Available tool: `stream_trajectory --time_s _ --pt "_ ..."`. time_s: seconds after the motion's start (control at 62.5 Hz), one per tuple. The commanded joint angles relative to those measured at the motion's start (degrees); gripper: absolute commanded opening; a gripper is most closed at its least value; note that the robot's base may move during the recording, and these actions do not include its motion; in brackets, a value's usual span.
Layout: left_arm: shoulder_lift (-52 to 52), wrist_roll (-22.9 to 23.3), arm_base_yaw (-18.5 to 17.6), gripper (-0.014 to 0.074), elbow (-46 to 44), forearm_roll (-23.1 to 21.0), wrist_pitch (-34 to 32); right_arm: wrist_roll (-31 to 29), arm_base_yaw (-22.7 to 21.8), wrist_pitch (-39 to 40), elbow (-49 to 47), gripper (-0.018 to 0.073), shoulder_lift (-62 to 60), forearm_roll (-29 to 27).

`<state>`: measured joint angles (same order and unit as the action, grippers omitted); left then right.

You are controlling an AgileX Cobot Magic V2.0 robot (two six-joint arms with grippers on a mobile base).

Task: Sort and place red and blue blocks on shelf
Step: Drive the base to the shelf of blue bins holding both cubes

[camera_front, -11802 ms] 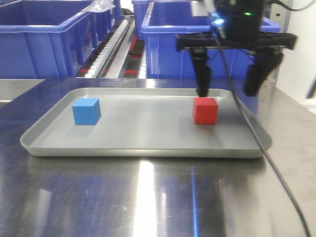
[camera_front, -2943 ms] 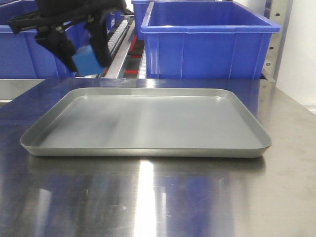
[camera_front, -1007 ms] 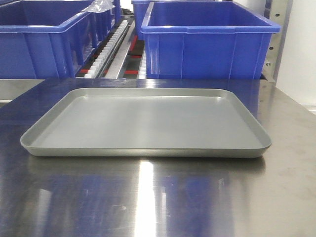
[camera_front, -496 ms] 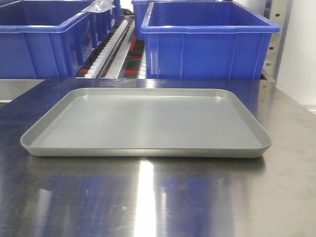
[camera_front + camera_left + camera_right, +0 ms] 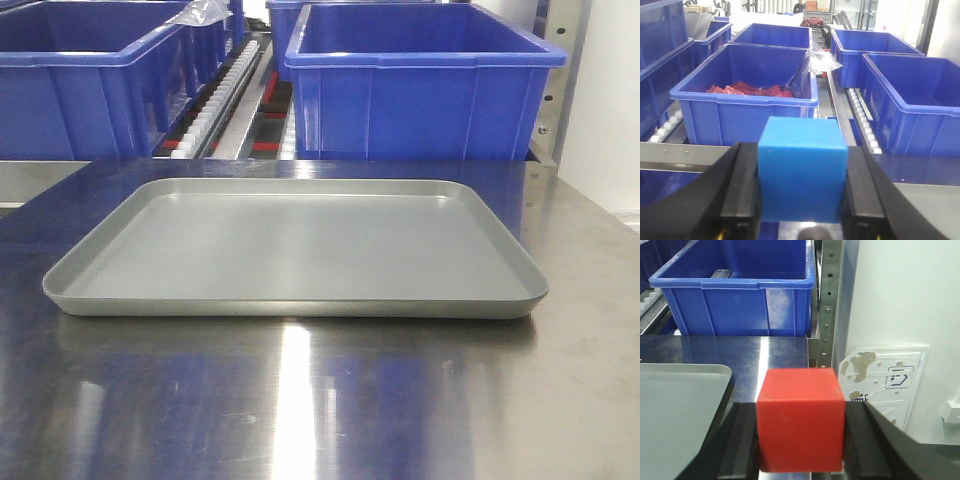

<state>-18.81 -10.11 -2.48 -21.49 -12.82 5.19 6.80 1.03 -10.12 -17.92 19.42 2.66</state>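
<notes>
Blue block (image 5: 802, 170) gripped tight in left jaws, left of tray (image 5: 295, 306), blue bin ahead; left arm looks nearer. Red block (image 5: 801, 420) gripped in right jaws, right of tray, bin (image 5: 740, 305) ahead.

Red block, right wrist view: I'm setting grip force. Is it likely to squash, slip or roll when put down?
Probably stiff: the red block shows straight edges and square corners between the right gripper's fingers. Slipping seems unlikely, since its flat matte sides sit flush against them. Its flat faces should rest steady, not roll.
</notes>
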Motion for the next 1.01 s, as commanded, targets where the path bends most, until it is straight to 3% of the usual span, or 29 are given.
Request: stream_trajectory --time_s 0.0,0.992 --pt "-0.32 0.53 0.23 0.0123 -1.68 -0.51 -4.44 -0.27 -0.28 4.82 -1.68 0.0051 0.43 0.78" --pt "-0.58 0.53 0.23 0.0123 -1.68 -0.51 -4.44 -0.27 -0.28 4.82 -1.68 0.0051 0.43 0.78"
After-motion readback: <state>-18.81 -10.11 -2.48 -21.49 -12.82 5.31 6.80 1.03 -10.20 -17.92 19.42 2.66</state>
